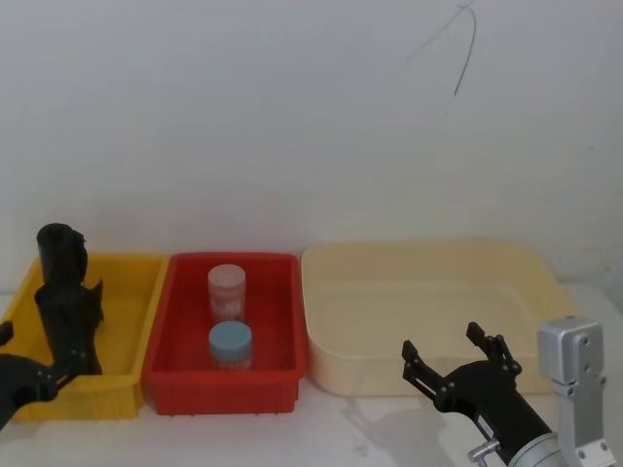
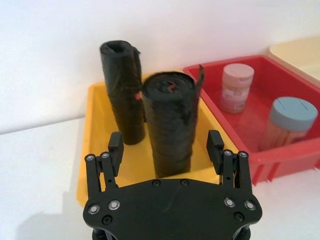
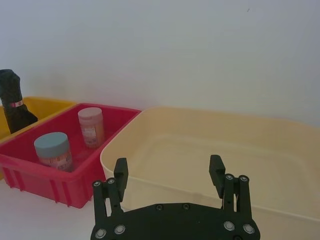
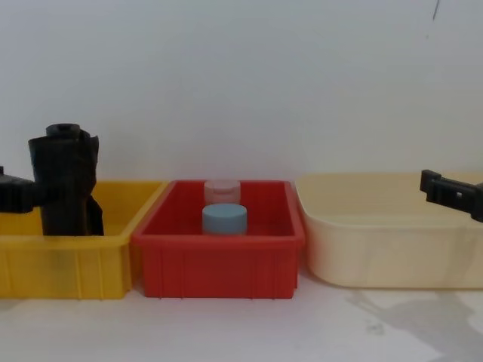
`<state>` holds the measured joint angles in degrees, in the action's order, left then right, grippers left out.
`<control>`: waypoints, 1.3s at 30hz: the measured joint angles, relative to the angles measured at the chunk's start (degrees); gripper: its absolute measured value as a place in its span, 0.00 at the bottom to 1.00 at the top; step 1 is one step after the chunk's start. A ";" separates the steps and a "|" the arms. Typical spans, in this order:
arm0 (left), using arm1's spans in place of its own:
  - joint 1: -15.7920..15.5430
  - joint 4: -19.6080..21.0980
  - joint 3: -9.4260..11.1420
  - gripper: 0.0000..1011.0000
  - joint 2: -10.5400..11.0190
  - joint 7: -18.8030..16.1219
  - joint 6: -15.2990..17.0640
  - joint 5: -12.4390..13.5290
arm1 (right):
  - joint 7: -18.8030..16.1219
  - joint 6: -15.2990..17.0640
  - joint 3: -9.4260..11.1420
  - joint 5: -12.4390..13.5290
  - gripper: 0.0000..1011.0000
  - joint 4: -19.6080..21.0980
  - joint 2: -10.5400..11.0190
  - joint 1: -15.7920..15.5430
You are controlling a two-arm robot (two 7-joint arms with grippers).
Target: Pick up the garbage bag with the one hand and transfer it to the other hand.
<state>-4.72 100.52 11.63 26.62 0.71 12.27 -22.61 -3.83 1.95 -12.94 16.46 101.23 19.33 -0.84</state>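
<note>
Approach stage: your left pincer, released, faces the near bag; advance and clench; right pincer hangs released.

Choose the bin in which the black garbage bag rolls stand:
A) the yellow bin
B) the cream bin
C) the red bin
A: both garbage bag rolls stand upright in the yellow bin, where the left gripper is open at the nearer one; the red bin holds two jars.
</note>
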 joint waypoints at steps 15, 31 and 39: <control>-4.34 -3.41 -0.11 0.99 -2.34 0.11 0.23 0.42 | 0.00 0.00 0.00 0.00 0.99 0.00 0.00 0.00; -8.81 -8.13 0.84 0.92 -3.40 2.75 1.61 0.43 | 0.00 0.00 0.00 0.00 0.99 0.00 0.00 0.00; -9.73 -9.14 1.01 0.69 -3.60 3.30 1.88 0.41 | 0.00 0.00 0.00 0.00 0.99 0.00 0.00 0.00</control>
<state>-14.44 91.38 12.65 23.02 4.01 14.15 -22.20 -3.83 1.95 -12.94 16.47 101.23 19.33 -0.84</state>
